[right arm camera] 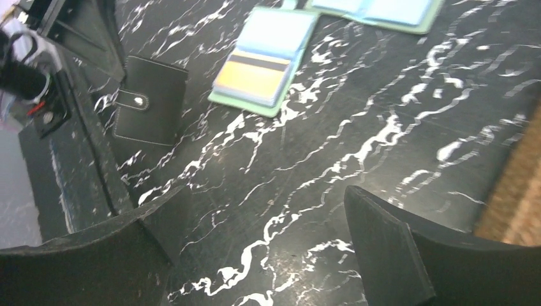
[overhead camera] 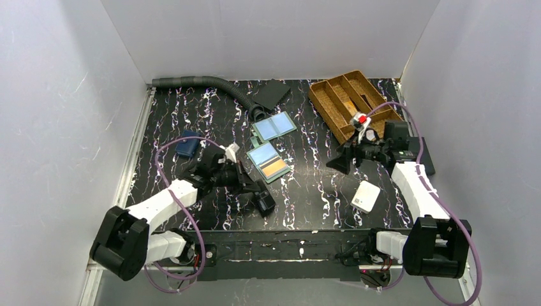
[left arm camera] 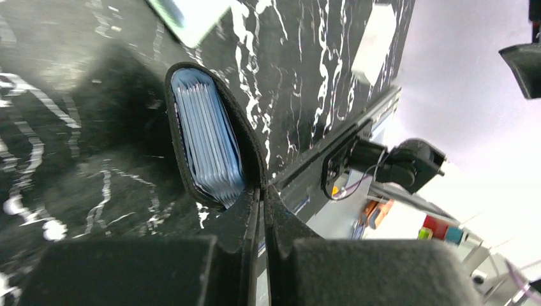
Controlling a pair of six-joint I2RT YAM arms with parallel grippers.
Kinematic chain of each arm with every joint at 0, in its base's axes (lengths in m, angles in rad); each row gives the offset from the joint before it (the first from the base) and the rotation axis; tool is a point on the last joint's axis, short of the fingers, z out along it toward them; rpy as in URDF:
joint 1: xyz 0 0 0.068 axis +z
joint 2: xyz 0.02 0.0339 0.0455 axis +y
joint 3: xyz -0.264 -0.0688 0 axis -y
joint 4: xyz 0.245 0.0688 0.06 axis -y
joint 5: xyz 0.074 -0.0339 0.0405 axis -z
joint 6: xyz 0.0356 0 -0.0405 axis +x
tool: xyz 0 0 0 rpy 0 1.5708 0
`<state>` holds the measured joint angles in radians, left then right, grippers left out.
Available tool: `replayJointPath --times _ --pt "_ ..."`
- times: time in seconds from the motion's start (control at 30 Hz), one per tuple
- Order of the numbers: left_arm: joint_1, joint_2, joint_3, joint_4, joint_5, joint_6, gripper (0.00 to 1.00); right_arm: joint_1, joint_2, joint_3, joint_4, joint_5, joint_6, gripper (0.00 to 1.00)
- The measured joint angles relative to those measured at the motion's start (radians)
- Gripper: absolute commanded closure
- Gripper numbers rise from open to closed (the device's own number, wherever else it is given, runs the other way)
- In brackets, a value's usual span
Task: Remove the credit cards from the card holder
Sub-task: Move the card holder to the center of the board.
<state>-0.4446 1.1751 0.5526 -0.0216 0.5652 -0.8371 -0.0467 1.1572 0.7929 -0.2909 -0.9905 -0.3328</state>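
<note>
— White walls are boxing in a black marbled surface (overhead camera: 306, 191). What is happening on it?

— Two arms are leaning over it. The right claw (right arm camera: 261, 201) is hanging wide open above bare marble, holding nothing. The left claw (left arm camera: 260, 194) is pressing shut at the rim of a black wallet (right arm camera: 150, 99) near the front edge, seemingly pinching its cover. Pale leaves are showing inside that wallet.

— Is that the thing being emptied?

— I am judging so. A separate bifold (overhead camera: 271, 162) is lying open and flat mid-surface, nearer the left claw and touching neither one. It is sitting just in front of another bifold (overhead camera: 274, 126) with pale blue panels.

— So which step is in hand?

— An early one, I am guessing. Some credit cards are already out, lying in the brown tray.

— What is the next move calling for?

— One claw pinning the cover down while the other is catching a card's edge and sliding it along the pocket mouth. Thin, flat plastic is offering little to pinch.

— How is the nearer bifold looking?

— A grey-green border is framing a blue card in the far pocket and an orange one in the near pocket. A dark stripe is running between them, but I cannot tell whether it is a third card.
</note>
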Motion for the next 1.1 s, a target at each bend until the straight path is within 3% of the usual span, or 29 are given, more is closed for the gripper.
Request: replayJointPath --times 0.23,0.67,0.77,0.97,1.03,1.1 --pt "-0.169 0.158 0.064 0.112 -0.014 -0.053 1.00 0.138 0.035 0.002 -0.099 -0.001 -0.139 0.02" --pt "-0.198 0.502 0.162 0.340 0.013 -0.085 0.99 0.247 0.100 0.003 -0.159 0.020 -0.232 0.02" --pt "-0.180 0.512 0.127 0.349 -0.014 -0.073 0.71 0.278 0.113 0.003 -0.160 0.032 -0.241 0.02" --pt "-0.135 0.436 0.078 0.310 -0.066 -0.040 0.50 0.389 0.158 0.003 -0.147 0.091 -0.239 0.04" --pt "-0.134 0.381 0.076 0.278 -0.079 -0.023 0.46 0.434 0.182 0.003 -0.124 0.125 -0.209 0.12" --pt "-0.134 0.306 0.068 0.255 -0.087 0.002 0.45 0.471 0.203 0.002 -0.085 0.166 -0.161 0.30"
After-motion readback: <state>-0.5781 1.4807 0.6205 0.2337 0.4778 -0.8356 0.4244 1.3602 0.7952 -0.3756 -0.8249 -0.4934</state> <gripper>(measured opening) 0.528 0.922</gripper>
